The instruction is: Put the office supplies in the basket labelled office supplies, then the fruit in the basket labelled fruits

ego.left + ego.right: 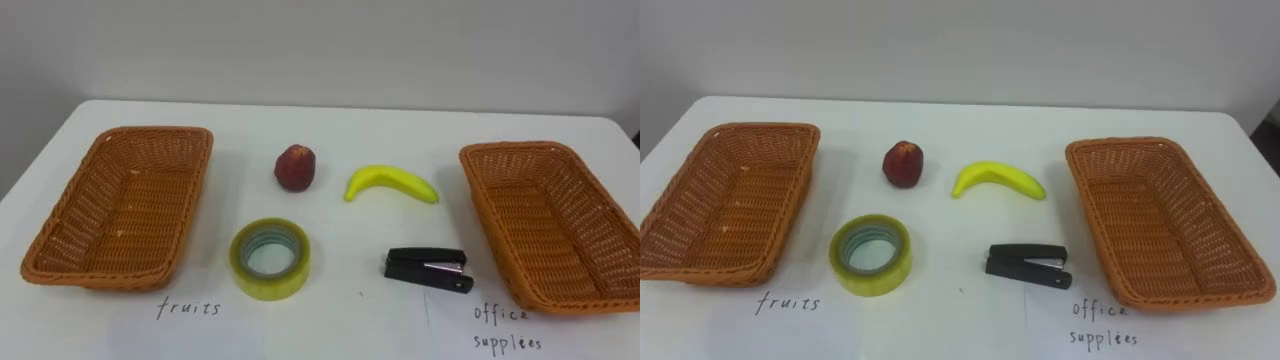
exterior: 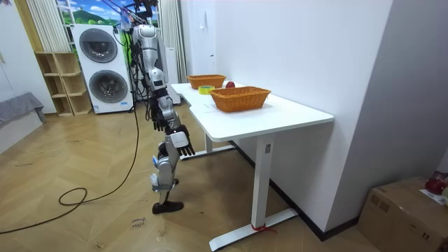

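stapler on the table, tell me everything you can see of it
The stapler is black with a silvery metal strip, closed, lying flat on the white table, its length across the view. It sits nearer the robot than the banana and left of the right-hand basket, touching neither.

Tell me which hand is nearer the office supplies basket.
Right. The right hand hangs low beside the table, on the office supplies basket side; the left hand hangs farther off, toward the fruits basket.

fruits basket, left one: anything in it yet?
Empty. The left basket shows only bare wicker inside; the red fruit and banana lie on the table to its right.
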